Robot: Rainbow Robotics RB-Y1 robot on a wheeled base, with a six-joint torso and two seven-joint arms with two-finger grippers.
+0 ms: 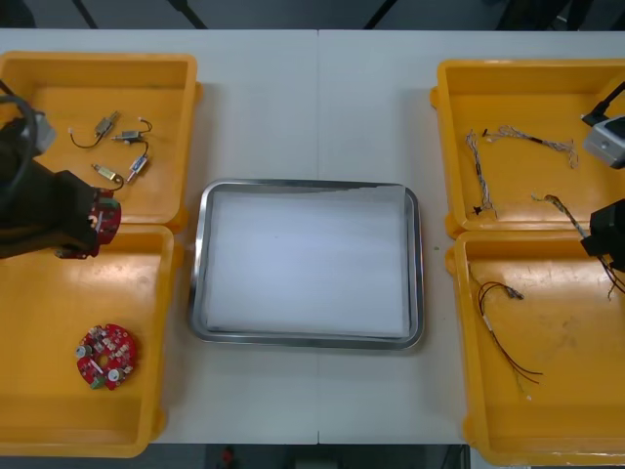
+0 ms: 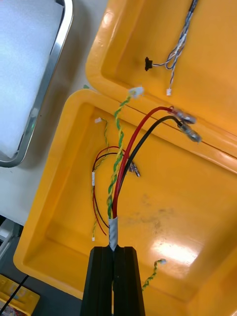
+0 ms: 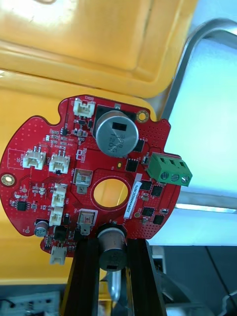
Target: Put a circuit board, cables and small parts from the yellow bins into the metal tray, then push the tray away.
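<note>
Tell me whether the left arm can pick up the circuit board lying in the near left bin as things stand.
Probably not yet: the left gripper is shut on another circuit board, so its fingers are full. The lying board itself sits uncovered in its yellow bin.

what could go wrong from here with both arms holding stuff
The left tool grips the circuit board only by its edge, so it might tilt or slip before reaching the metal tray. The right tool pinches the cable bundle near its middle; its free ends could snag the yellow bin or the loose cable lying inside.
</note>
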